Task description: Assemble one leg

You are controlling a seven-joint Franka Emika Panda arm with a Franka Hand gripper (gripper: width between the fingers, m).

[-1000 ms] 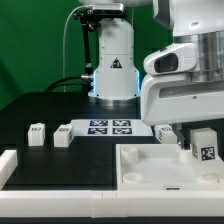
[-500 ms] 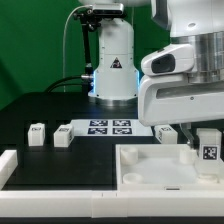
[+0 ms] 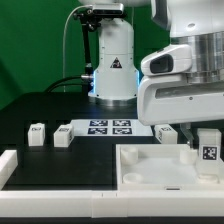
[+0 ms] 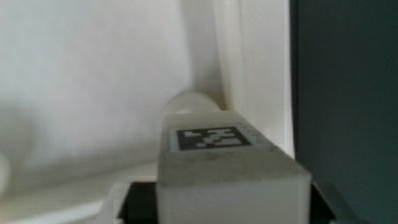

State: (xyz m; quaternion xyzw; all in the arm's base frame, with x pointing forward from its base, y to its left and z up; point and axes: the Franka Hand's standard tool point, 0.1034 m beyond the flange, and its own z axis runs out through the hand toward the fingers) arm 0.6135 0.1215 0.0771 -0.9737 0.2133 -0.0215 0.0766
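Observation:
My gripper [image 3: 204,152] is shut on a leg [image 3: 208,147], a small white block whose tag faces the camera. It holds the leg upright at the near right corner of the large white square tray-like part [image 3: 150,168], low over it or touching it; I cannot tell which. In the wrist view the leg [image 4: 217,150] fills the space between the dark fingers [image 4: 146,200] of the gripper [image 4: 228,208], next to the part's raised white wall [image 4: 258,60]. Two more legs [image 3: 38,133] [image 3: 63,136] lie on the black table at the exterior view's left.
The marker board [image 3: 108,127] lies flat at the table's middle back. Another small white block [image 3: 165,131] sits just behind the tray-like part. A white L-shaped rail [image 3: 8,165] runs along the front left. The robot base [image 3: 113,65] stands behind.
The gripper and the held leg have hardly moved compared with one second ago. Nothing else has moved.

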